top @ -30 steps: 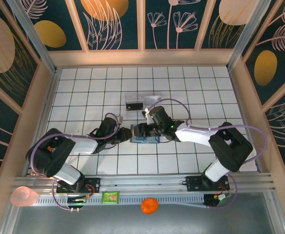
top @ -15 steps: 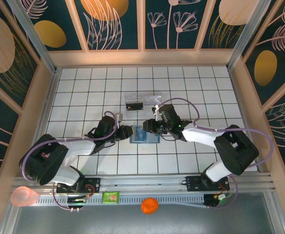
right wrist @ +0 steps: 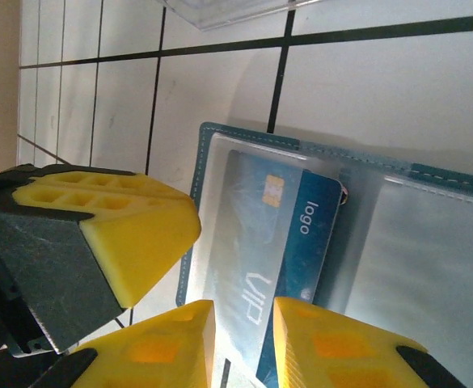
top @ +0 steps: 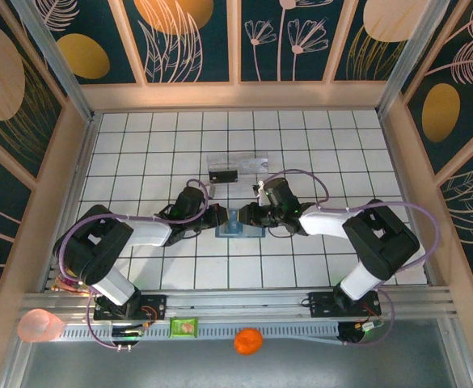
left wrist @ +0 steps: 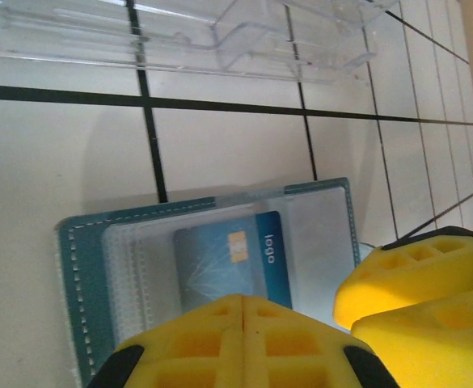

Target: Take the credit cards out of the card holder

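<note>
Card holder [top: 251, 230] flat beneath closed left hand [left wrist: 242, 305] and narrowly parted right hand [right wrist: 242, 314]

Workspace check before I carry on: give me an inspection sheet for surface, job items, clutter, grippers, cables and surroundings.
Surface: white tiled table with dark grid lines.
Job's things: card holder lies open and flat; blue card sits inside its clear pocket.
Clutter: clear plastic tray beyond the holder; pink object, green packet and orange ball by the near rail.
Grippers: left gripper has its fingers together over the holder; right gripper has a narrow gap, over the card.
Cables: purple cables loop along both arms.
Surroundings: walls with wooden frames and leaf-patterned panels.
</note>
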